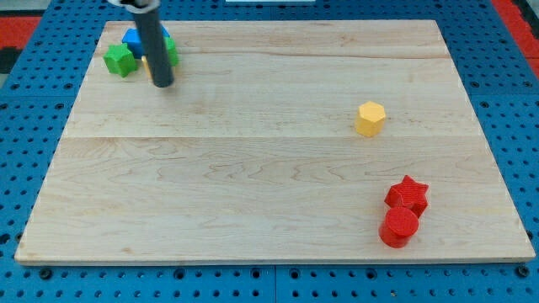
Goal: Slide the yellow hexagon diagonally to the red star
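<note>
1. Firstly, the wooden board (253,168) fills most of the frame and lies on a blue pegboard (34,118).
2. Next, the dark rod comes down at the upper left, and my tip (162,83) rests on the board, just beside the cluster of blocks there. It has no fingers, so there is nothing to open or close.
3. That cluster holds a green block (120,60), a blue block (135,39) and another green block (172,50), partly hidden by the rod; a yellow piece maybe sits behind it.
4. At the lower right, the red star (408,194) touches the red cylinder (398,226) below it.
5. Finally, the yellow hexagon (370,118) stands alone at the right of centre, above the red star, far from my tip.
</note>
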Motion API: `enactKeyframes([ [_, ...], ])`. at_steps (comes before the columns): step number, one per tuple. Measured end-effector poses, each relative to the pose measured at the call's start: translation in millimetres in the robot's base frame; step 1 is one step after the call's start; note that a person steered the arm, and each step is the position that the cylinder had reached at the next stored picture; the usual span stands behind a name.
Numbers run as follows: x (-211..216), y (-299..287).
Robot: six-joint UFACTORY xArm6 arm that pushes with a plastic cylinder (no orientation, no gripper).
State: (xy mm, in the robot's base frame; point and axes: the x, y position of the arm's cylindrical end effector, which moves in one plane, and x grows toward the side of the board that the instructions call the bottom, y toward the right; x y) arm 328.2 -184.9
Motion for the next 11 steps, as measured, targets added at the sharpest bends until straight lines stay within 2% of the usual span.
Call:
enactKeyframes([
  [1, 2.1, 19.6],
  [2, 7.3, 90.2],
  [4, 7.3, 137.1],
  [6, 18.6, 303.6],
  [8, 69.7, 342.3],
  [9, 73.0, 342.1],
  [11, 126.8, 361.7],
])
